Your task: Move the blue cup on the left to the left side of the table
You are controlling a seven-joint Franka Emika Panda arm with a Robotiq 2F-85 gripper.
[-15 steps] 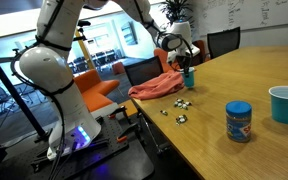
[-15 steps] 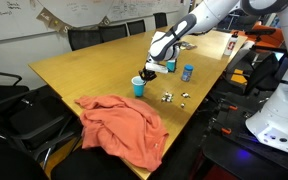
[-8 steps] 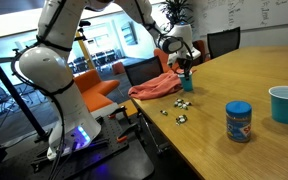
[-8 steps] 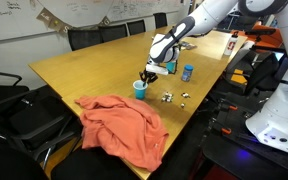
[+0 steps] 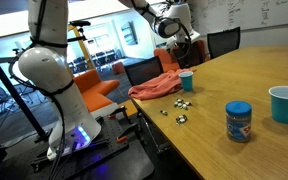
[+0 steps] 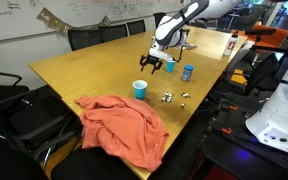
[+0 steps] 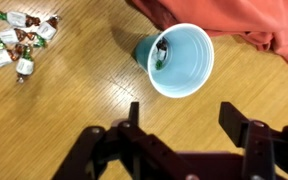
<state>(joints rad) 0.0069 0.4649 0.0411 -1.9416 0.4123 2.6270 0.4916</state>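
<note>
The small blue cup (image 5: 186,80) (image 6: 140,89) stands upright on the wooden table (image 5: 244,75) (image 6: 84,65), close to the edge of an orange cloth. In the wrist view the blue cup (image 7: 179,58) shows its pale inside from above, with a small dark item at its inner wall. My gripper (image 7: 184,118) hangs open above the cup, clear of it, with nothing between its fingers. In both exterior views the gripper (image 5: 181,42) (image 6: 154,66) is well above the cup's rim.
An orange cloth (image 5: 154,87) (image 6: 124,125) (image 7: 234,25) drapes over the table corner. Wrapped candies (image 5: 182,103) (image 6: 174,97) (image 7: 19,45) lie scattered nearby. A blue-lidded jar (image 5: 239,121) (image 6: 187,72) and a larger blue cup (image 5: 286,103) stand farther along. Office chairs (image 6: 104,35) surround the table.
The gripper was shut on a small item just above the blue cup; it has opened, let the item go into the cup, and risen straight above it.
</note>
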